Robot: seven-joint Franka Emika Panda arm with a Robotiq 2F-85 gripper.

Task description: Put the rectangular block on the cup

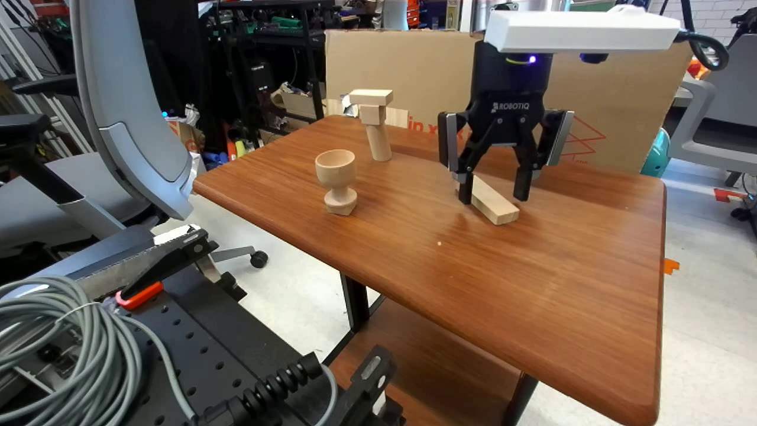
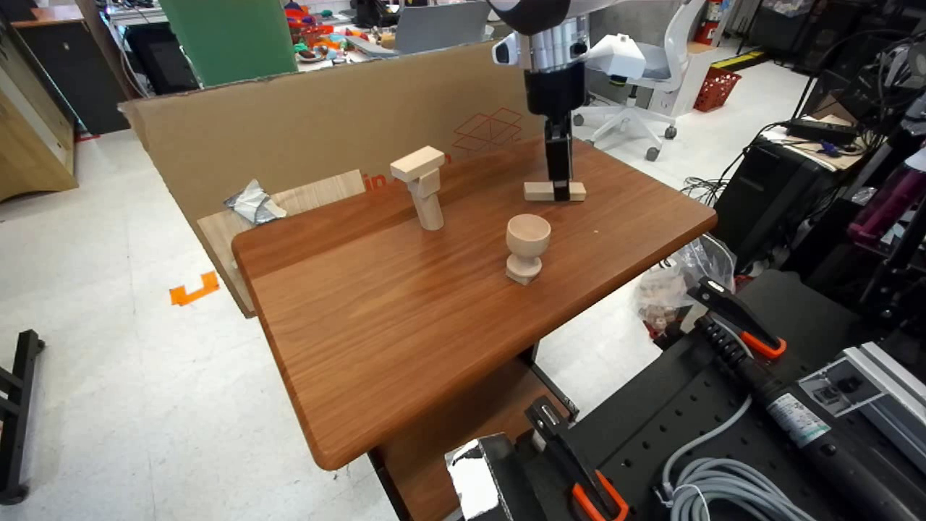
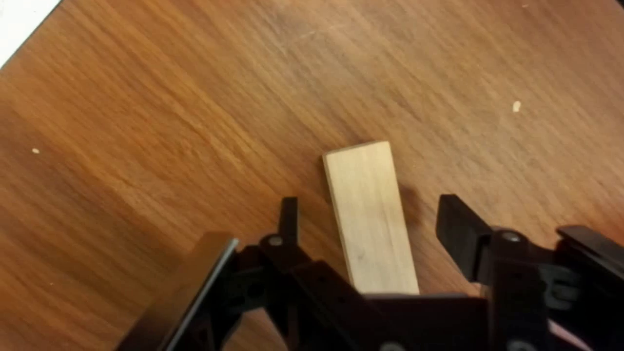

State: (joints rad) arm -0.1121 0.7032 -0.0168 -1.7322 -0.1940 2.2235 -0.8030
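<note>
The rectangular block (image 1: 495,204) is a pale wooden bar lying flat on the brown table. It also shows in an exterior view (image 2: 538,191), partly behind a finger, and in the wrist view (image 3: 371,214), where the gripper body hides its near end. My gripper (image 1: 494,192) is open and points down over the block. In the wrist view my gripper (image 3: 368,212) has one finger on each side of the block, with a gap on both sides. The cup (image 1: 336,171) stands upright on the table, apart from the gripper; it also shows in an exterior view (image 2: 527,239).
An upright T-shaped pale wooden piece (image 1: 374,115) stands on the table (image 1: 568,284), near the cup; it also shows in an exterior view (image 2: 427,195). A cardboard sheet (image 2: 325,123) stands along one table edge. A grey chair (image 1: 142,106) is beside the table.
</note>
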